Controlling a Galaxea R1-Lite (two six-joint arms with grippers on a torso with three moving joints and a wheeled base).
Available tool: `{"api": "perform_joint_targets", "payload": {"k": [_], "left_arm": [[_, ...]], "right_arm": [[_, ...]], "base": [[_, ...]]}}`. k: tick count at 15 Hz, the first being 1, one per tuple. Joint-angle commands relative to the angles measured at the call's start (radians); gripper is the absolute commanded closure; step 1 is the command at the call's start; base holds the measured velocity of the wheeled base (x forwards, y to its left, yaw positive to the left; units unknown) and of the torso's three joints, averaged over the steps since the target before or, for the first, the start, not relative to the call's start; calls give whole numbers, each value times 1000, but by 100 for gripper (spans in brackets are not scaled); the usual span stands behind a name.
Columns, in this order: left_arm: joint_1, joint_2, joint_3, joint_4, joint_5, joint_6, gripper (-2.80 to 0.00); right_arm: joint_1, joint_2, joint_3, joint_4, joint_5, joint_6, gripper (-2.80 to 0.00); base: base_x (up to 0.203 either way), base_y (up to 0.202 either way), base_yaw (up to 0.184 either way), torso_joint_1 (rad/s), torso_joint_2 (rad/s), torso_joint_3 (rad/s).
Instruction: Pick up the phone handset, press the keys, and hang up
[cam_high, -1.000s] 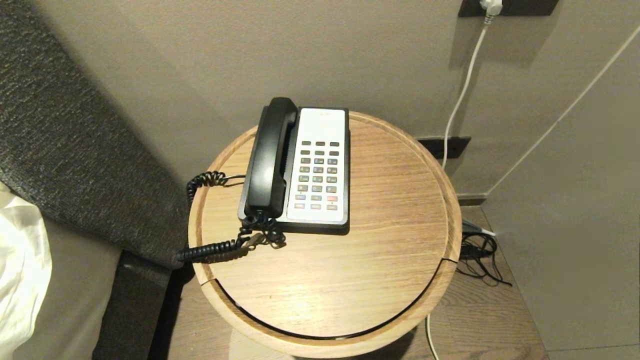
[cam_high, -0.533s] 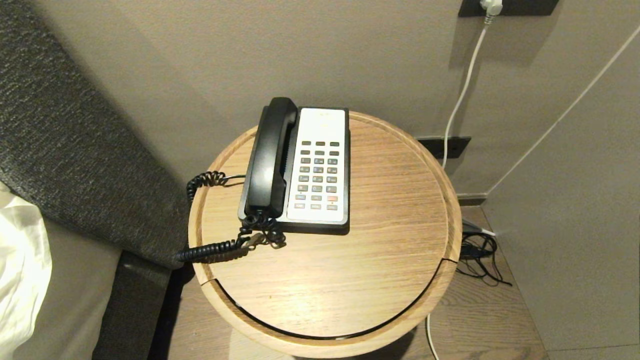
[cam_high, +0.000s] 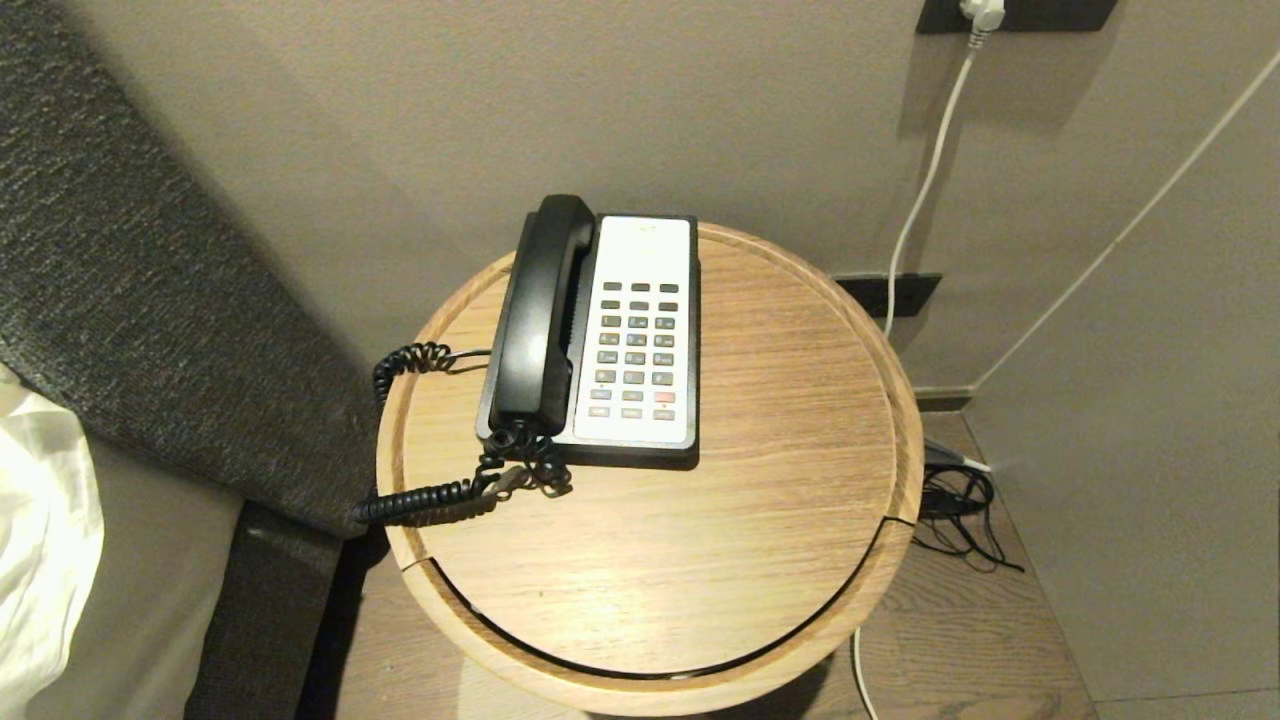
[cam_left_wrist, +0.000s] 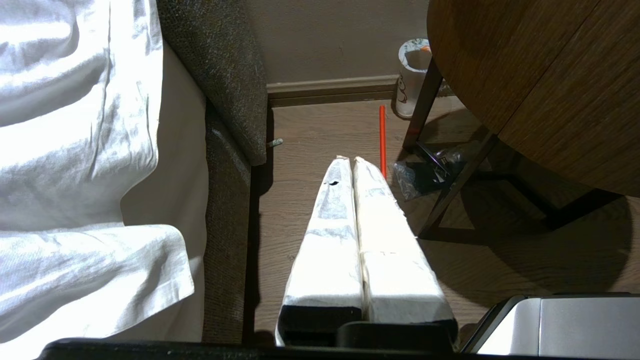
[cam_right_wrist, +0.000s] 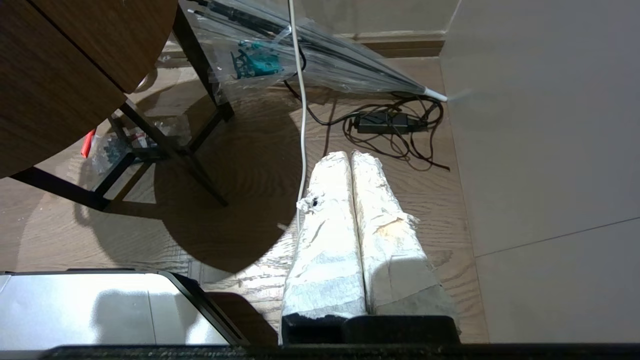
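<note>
Nothing moved: glossy black phone handset (cam_high: 540, 315) rests cradled beside grey keys (cam_high: 636, 345)

Black phone handset (cam_high: 540, 315) lying cradled, cord end nearest; grey keys (cam_high: 636, 345) alongside, right.

Your phone handset (cam_high: 538, 315) on its cradle, left of the keys (cam_high: 636, 350), phone toward the counter's (cam_high: 780, 500) back-left (cord (cam_high: 430, 495) trailing off the left rim).
</note>
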Motion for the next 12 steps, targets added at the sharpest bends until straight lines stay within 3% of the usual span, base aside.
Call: {"api": "perform_joint_targets", "payload": {"k": [1,12], "left_arm": [[0,1,0,0,0,-1,0],[0,1,0,0,0,1,0]], "right_arm": [[0,3,0,-1,0,-2,0],[0,3,0,0,-5,3,0]], "base": [[0,0,0,0,0,0],[0,0,0,0,0,0]]}}
